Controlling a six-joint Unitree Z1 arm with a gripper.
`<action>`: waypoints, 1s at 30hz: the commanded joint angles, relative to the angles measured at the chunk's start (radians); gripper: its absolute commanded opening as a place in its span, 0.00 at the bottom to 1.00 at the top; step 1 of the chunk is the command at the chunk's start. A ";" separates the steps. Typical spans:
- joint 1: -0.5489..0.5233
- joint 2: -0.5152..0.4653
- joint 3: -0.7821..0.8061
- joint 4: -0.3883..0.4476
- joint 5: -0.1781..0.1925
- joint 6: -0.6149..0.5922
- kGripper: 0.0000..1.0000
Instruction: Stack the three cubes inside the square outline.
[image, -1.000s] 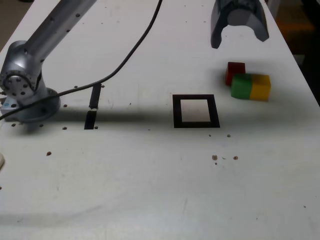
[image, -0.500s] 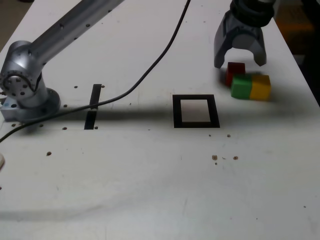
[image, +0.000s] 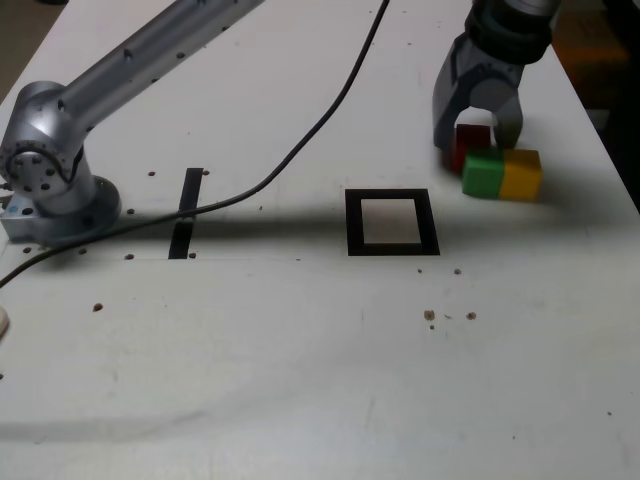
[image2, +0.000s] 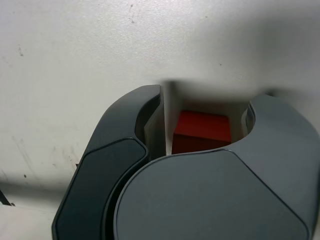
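Observation:
The red cube (image: 470, 146) sits at the back of the exterior view's right, touching the green cube (image: 483, 172); the yellow cube (image: 521, 174) adjoins the green one on its right. My gripper (image: 477, 138) has come down over the red cube, one finger on each side. In the wrist view the red cube (image2: 201, 131) lies between the fingers of the gripper (image2: 207, 102), with a pale gap still showing beside one finger. The square outline (image: 353, 222) of black tape, white inside, lies bare to the exterior view's left of the cubes.
The arm's base (image: 50, 190) stands at the exterior view's left, with a black cable (image: 300, 150) trailing across the white table. Two short black tape strips (image: 186, 215) lie near the base. Small dark specks (image: 430, 315) dot the table. The table's right edge runs close past the yellow cube.
The gripper has dropped from above the cubes down around the red cube, and its jaws have narrowed toward it. The cubes have not moved.

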 joint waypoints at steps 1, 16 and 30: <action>0.000 0.009 -0.006 0.024 -0.003 0.004 0.59; 0.001 -0.008 0.010 0.024 -0.023 0.004 0.29; 0.003 -0.096 0.052 0.024 0.011 0.000 0.17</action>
